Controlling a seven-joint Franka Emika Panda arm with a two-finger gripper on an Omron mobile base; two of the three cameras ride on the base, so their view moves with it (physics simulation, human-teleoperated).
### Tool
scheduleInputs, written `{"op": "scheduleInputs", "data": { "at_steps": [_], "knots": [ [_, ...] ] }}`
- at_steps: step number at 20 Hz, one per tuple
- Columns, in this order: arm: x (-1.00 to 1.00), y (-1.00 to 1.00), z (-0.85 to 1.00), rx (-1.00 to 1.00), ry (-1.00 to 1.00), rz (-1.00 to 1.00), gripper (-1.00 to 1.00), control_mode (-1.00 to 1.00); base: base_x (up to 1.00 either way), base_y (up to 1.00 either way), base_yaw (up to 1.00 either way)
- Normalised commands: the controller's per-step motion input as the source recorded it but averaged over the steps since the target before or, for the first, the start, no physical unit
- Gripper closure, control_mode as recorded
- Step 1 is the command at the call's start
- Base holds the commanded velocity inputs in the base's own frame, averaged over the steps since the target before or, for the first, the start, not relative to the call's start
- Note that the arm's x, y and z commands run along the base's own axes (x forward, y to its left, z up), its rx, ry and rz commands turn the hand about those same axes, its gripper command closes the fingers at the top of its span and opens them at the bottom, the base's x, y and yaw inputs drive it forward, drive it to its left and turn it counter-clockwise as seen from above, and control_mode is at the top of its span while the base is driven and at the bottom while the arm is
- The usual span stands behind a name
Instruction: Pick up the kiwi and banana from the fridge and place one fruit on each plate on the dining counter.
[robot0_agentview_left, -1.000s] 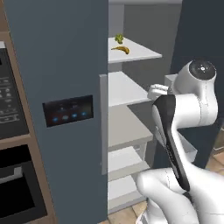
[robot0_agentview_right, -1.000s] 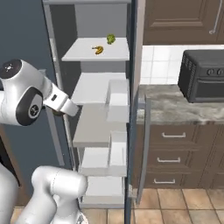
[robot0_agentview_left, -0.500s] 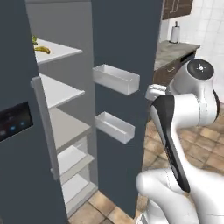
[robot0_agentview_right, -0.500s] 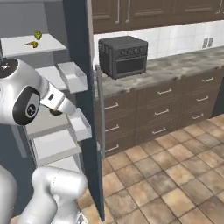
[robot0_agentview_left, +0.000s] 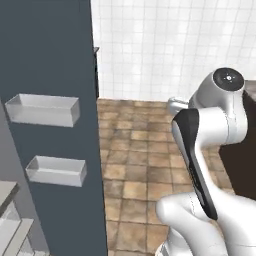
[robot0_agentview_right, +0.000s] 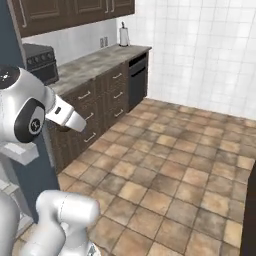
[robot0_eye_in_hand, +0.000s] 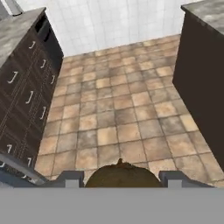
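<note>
Two dark finger tips rise at the bottom of the hand view with a rounded brown fruit, the kiwi (robot0_eye_in_hand: 120, 175), sitting between them; the tool (robot0_eye_in_hand: 120, 178) is clenched on that kiwi, and a small nub shows at the fruit's top. Beyond the fruit lies a brown tiled floor (robot0_eye_in_hand: 118, 109) running to a white tiled wall (robot0_eye_in_hand: 113, 22) at the far end. On the left of that view stands a run of dark brown cabinets (robot0_eye_in_hand: 24, 96) with curved metal pulls, topped by a grey marbled desk (robot0_eye_in_hand: 15, 33). On the right a dark cabinet block (robot0_eye_in_hand: 203, 78) carries another grey marbled top.

In the left base view the open fridge door (robot0_agentview_left: 50, 125), dark blue-grey, takes up the left side, and two pale door bins (robot0_agentview_left: 42, 110) are fixed to its inner face, one above the other. A bit of pale shelf shows at the lower left corner. The white arm (robot0_agentview_left: 210, 130) rises at the right over the same tiled floor.

In the right base view the arm's white body stands at the left, in front of the brown cabinets (robot0_agentview_right: 100, 100). A black toaster oven (robot0_agentview_right: 37, 62) sits on the near part of the wall desk (robot0_agentview_right: 95, 60), and a pale upright object, too small to identify, stands at its far end by the wall.
</note>
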Motion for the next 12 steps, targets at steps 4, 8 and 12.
{"op": "scheduleInputs", "data": {
  "at_steps": [4,8,12],
  "knots": [
    [0.0,0.0,0.0,0.0,0.0,0.0,1.0,1.0,-0.29,0.0,-0.95],
    [0.0,0.0,0.0,0.0,0.0,0.0,1.0,1.0,-0.25,0.0,-0.95],
    [0.0,0.0,0.0,0.0,0.0,0.0,1.0,1.0,-0.17,0.0,-0.95]
  ]
}}
